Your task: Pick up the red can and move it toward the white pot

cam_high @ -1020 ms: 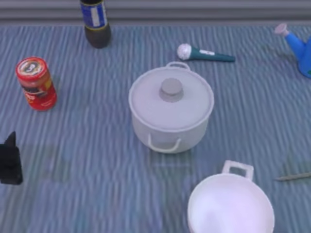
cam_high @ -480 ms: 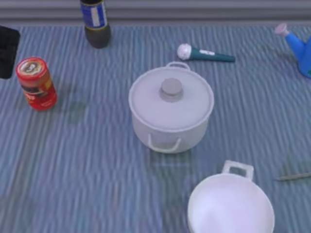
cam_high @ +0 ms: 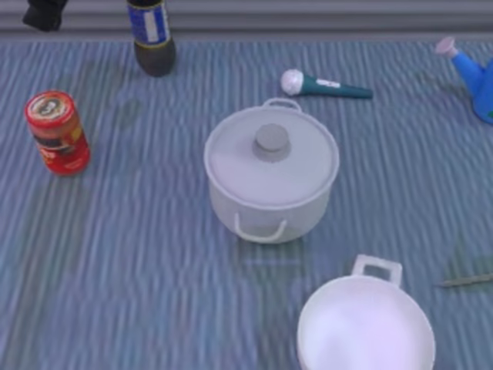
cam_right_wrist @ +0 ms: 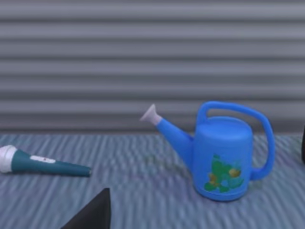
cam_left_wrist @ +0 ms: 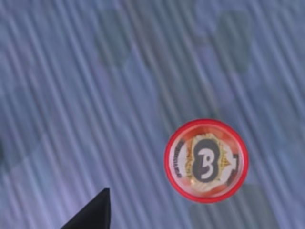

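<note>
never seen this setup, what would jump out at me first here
The large round white-grey pot with a flat lid and grey knob fills the table's middle. The small red cylindrical can with a dark label band stands alone at the left, and the left wrist view looks straight down on its pale top. At the far right edge sits a bright blue plastic watering can.

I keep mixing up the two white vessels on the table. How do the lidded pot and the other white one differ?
The white pot near the table's middle wears a flat lid with a grey knob; the plain white vessel at the near edge has no knob. The white pot has thin loop handles on two sides; the plain white vessel shows one rectangular handle. Both are round, white and upright.
</note>
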### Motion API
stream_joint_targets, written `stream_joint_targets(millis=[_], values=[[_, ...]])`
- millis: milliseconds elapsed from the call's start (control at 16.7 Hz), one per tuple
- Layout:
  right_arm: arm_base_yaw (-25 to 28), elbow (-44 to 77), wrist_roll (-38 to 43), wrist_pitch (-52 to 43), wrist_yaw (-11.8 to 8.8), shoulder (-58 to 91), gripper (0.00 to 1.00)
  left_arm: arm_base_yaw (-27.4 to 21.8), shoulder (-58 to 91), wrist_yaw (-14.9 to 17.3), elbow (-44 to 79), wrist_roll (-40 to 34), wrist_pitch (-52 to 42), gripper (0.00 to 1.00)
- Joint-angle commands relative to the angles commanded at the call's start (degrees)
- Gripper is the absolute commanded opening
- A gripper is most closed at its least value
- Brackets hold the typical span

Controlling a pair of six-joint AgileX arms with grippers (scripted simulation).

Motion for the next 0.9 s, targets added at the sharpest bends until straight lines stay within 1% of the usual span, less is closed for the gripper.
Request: stream_joint_targets(millis=[240,420,600,900], values=[[0.0,0.0,0.0,0.0,0.0,0.0,1.0,1.0,18.4,-0.8,14.5,2.9,-9.4,1.0],[0.0,0.0,0.0,0.0,0.0,0.0,1.0,1.7,27.7,-1.2,20.4,4.3,-15.0,1.0],[0.0,0.0,0.0,0.0,0.0,0.0,1.0,2.0,31.7,-1.4,22.6,4.9,-17.8,1.0],[0.0,0.0,0.0,0.0,0.0,0.0,1.0,1.6,32.0,-1.4,22.5,4.9,-17.7,1.0]])
